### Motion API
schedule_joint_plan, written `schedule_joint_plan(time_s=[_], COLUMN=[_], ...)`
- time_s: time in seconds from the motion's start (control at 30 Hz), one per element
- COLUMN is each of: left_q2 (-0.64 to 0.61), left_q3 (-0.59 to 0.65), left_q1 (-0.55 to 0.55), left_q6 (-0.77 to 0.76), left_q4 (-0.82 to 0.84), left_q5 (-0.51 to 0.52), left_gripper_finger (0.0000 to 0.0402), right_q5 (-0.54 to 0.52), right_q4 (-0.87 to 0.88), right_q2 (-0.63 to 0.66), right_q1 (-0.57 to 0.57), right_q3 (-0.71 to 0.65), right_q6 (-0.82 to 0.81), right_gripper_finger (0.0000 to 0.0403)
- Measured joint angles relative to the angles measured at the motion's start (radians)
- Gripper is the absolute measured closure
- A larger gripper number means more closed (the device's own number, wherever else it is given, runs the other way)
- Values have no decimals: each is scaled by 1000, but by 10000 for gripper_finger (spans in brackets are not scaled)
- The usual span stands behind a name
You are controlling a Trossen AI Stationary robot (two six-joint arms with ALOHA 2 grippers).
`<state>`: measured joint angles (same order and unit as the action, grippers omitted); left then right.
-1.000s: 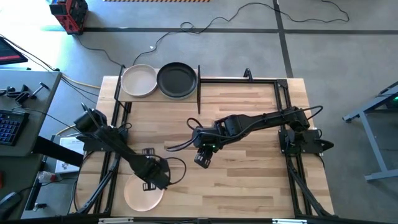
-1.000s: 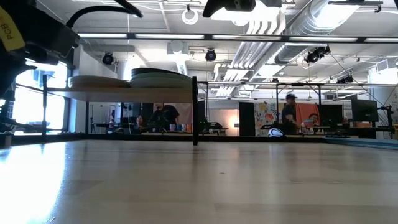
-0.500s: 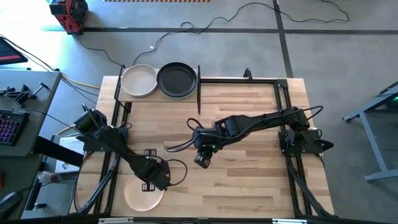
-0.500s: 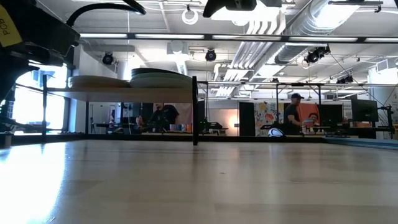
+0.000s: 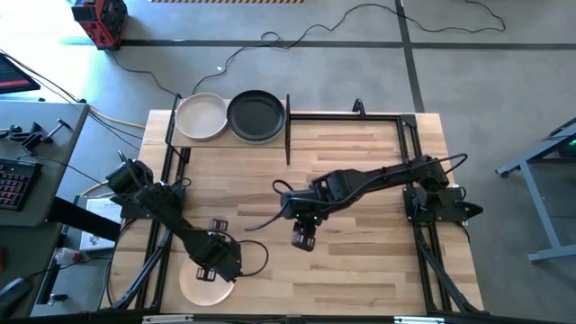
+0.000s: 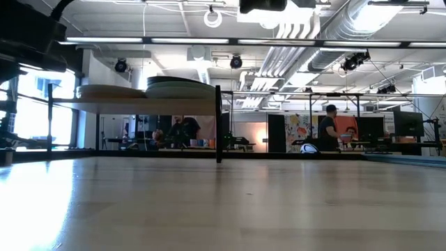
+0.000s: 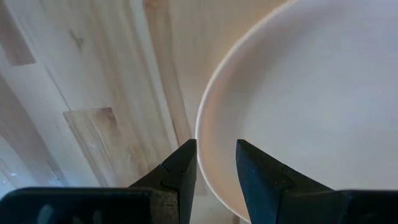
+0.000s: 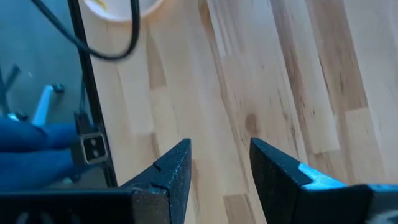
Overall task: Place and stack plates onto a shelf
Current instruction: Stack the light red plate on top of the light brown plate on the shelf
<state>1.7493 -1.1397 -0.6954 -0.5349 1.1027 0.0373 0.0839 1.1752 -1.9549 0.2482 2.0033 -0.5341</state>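
Hovering at lower left, left gripper (image 5: 216, 263), jaws parted astride the cream-peach plate (image 5: 200, 286) rim near the table (image 5: 360, 261) edge; risking a shove overboard. Moving mid-frame, right gripper (image 5: 303, 239), jaws open.

Left end effector (image 5: 214, 263) low, fingers parted; right end effector (image 5: 303, 237) parted, mid-table.

From my remote station: grey concrete floor (image 5: 504, 81) crossed by dark tape lines (image 5: 409, 54), black cables (image 5: 342, 27) trailing over it. Red equipment (image 5: 101, 20) sits far-left. A side desk (image 5: 27, 153) carries a keyboard (image 5: 11, 184). Beyond the bench: ceiling strip lights (image 6: 230, 42), exposed ducts (image 6: 313, 24), bright window (image 6: 31, 104), a person (image 6: 327, 129) standing.
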Motion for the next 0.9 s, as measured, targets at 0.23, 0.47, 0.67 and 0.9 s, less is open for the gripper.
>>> schedule_joint_plan(time_s=[0.23, 0.47, 0.67, 0.9], left_q2=[0, -1, -1, 3], left_q3=[0, 0, 0, -1], left_q1=[4, 42, 70, 76], left_q6=[79, 127, 153, 154], left_q4=[0, -4, -24, -83], left_q5=[-1, -41, -52, -44], left_gripper_finger=[300, 300, 300, 300], right_q5=[-15, -51, -54, -54], right_q4=[58, 63, 63, 63], right_q2=[0, 0, 0, 0], right_q1=[35, 67, 74, 73], right_q3=[0, 0, 0, 0], right_q6=[62, 72, 72, 72], right_gripper_finger=[261, 261, 261, 261])
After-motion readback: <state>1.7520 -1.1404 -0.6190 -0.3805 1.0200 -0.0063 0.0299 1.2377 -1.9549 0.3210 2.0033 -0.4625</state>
